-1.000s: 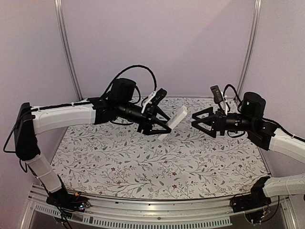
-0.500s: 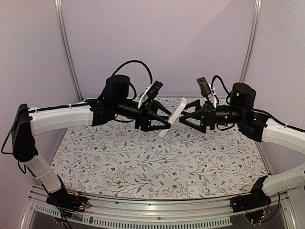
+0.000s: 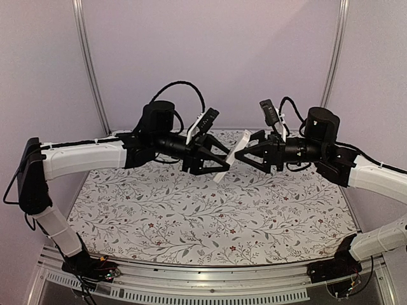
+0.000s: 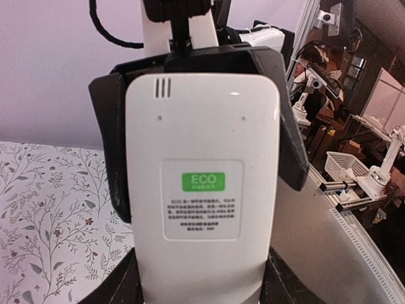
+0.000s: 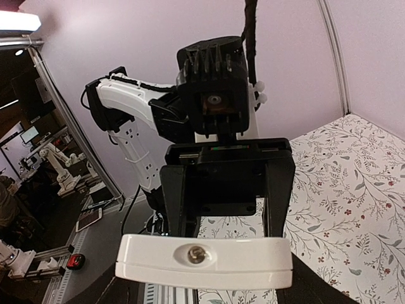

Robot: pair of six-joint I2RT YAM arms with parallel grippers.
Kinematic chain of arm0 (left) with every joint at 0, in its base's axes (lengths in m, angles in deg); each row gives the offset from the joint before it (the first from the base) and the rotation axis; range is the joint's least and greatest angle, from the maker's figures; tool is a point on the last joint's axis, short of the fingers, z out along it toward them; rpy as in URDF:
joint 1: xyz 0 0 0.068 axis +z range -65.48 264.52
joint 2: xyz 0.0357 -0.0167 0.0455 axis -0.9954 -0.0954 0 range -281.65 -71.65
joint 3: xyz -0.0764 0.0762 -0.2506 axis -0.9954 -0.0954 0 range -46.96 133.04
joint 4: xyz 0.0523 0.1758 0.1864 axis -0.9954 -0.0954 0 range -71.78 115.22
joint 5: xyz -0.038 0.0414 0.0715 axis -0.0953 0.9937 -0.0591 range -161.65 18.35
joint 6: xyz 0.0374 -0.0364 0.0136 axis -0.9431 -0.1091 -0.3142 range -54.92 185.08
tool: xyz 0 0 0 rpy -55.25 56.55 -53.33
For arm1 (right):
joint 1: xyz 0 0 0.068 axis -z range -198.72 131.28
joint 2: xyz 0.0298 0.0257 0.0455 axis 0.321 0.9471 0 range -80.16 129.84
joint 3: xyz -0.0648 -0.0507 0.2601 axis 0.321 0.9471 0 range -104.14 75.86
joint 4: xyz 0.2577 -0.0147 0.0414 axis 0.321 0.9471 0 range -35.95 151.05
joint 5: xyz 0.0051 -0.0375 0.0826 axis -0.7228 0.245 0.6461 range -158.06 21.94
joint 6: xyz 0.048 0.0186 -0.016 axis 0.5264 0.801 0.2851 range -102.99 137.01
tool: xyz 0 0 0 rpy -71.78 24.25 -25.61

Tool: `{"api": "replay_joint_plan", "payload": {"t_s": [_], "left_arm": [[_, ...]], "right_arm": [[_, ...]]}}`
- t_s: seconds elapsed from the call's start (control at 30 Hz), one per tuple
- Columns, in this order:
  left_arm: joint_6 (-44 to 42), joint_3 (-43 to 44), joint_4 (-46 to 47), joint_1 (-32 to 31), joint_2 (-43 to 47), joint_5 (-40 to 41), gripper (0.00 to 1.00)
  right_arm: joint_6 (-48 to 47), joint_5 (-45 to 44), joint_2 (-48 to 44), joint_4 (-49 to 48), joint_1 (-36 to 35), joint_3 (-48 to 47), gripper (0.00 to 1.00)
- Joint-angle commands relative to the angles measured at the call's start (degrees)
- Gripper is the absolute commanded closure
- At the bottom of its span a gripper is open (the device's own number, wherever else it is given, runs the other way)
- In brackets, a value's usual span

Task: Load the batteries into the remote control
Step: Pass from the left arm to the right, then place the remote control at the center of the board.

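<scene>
The white remote control [image 3: 231, 154] hangs in the air above the table's back middle, tilted, with my left gripper [image 3: 223, 163] shut on its lower part. In the left wrist view its back, with a green ECO label [image 4: 202, 182], faces the camera. My right gripper [image 3: 240, 154] has come in from the right and stands open, its black fingers [image 4: 106, 145] on either side of the remote's upper end [image 5: 204, 261]. I cannot make out contact between them and the remote. The batteries are out of view.
The table [image 3: 191, 216] wears a floral cloth and ends at a metal rail [image 3: 191, 289] near the arm bases. Two slanted metal posts [image 3: 89, 63] stand against the back wall. Both arms reach toward each other over the back half.
My right gripper has swung left to the remote's upper end and its jaws have narrowed around it. The left gripper has kept its hold, with the remote turned a little steeper.
</scene>
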Motion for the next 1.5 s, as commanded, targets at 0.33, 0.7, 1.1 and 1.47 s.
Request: {"api": "replay_joint_plan", "payload": {"t_s": [0.33, 0.7, 1.1, 1.47], "left_arm": [[1.4, -0.3, 1.7, -0.4, -1.4, 4.1, 0.66], [5.5, -9.4, -3.1, 6.3, 11.8, 26.9, 0.0], [13.2, -16.3, -13.9, 10.3, 19.3, 52.5, 0.01], [13.5, -18.8, -13.9, 10.7, 19.3, 53.7, 0.0]], "right_arm": [[-0.1, -2.5, 0.3, 0.4, -0.4, -1.5, 0.66], [-6.1, -11.8, 2.1, 25.9, -0.2, -8.3, 0.76], [-10.0, -21.2, 19.7, 52.4, -1.2, -23.2, 0.81], [-15.6, -34.9, 40.8, 73.7, -8.1, -41.2, 0.8]]}}
